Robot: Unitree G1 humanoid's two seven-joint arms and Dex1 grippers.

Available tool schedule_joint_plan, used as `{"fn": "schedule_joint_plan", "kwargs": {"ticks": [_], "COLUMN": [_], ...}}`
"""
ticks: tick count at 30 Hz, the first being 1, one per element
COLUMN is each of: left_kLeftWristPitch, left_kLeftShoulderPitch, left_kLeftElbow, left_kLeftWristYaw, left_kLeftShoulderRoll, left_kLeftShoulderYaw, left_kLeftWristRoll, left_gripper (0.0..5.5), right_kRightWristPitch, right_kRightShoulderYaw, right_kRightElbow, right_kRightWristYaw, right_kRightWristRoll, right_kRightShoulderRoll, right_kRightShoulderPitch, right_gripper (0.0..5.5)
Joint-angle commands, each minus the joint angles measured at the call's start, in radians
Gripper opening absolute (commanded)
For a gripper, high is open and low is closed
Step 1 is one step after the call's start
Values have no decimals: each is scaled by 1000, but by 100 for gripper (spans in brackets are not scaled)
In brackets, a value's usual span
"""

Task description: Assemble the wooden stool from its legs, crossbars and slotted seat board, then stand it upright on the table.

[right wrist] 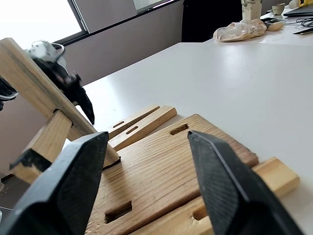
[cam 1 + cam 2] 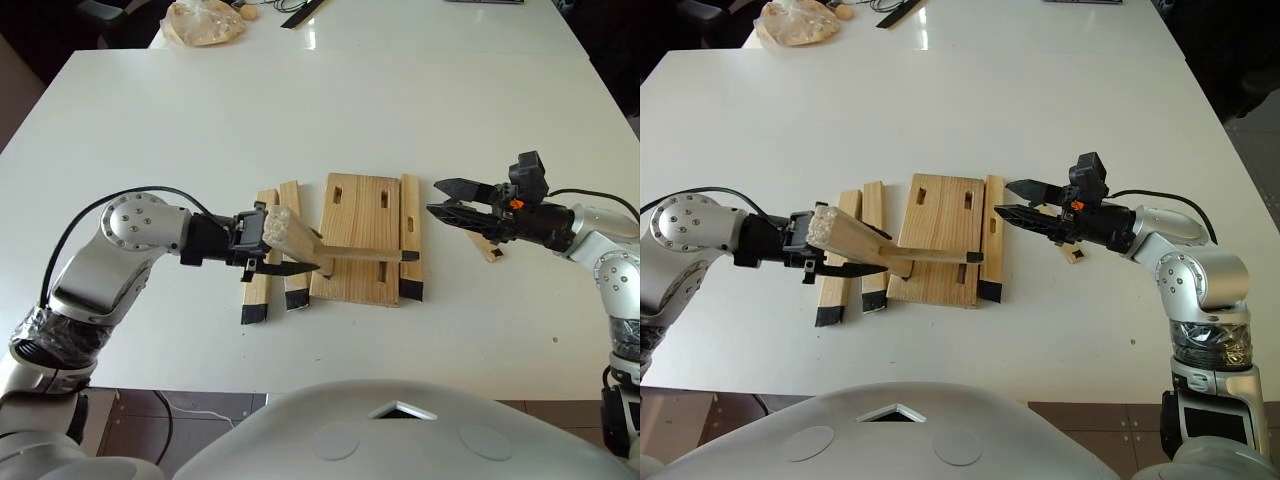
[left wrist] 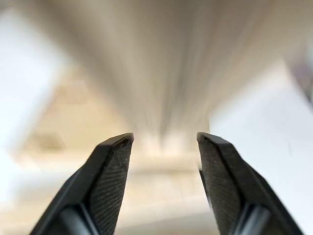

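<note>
The slotted seat board [image 2: 355,235] lies flat in the middle of the white table [image 2: 150,130]. Two black-tipped legs [image 2: 262,275] [image 2: 293,215] lie beside its left edge, and a third leg [image 2: 410,225] lies along its right edge. My left gripper [image 2: 290,255] is opening around a tilted leg [image 2: 288,232] above the board's left edge. A crossbar [image 2: 365,256] joined to this leg reaches right across the board. My right gripper [image 2: 445,198] hovers open just right of the board, fingers [image 1: 73,186] pointing at it. The board [image 1: 161,166] lies below them.
A short wooden piece [image 2: 490,250] lies on the table under my right gripper. At the far edge lie a clear bag [image 2: 205,22] and a dark object [image 2: 305,10]. The table is bare to the left and behind the parts.
</note>
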Motion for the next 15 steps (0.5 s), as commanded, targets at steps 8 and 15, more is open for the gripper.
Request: {"fn": "schedule_joint_plan", "kwargs": {"ticks": [8, 15], "left_kLeftWristPitch": [166, 508], "left_kLeftShoulderPitch": [213, 427], "left_kLeftElbow": [-175, -473], "left_kLeftWristYaw": [202, 561], "left_kLeftShoulderRoll": [-22, -175], "left_kLeftShoulderYaw": [225, 307], "left_kLeftWristRoll": [-31, -46], "left_gripper": [391, 391], "right_kRightWristPitch": [-17, -12], "right_kRightShoulderYaw": [-17, -52], "right_kRightElbow": [-27, -90], "right_kRightWristYaw": [-10, -46], "right_kRightWristRoll": [-15, -7], "right_kRightShoulderRoll": [-7, 0], "right_kRightShoulderPitch": [29, 113], "right_gripper": [298, 298]}}
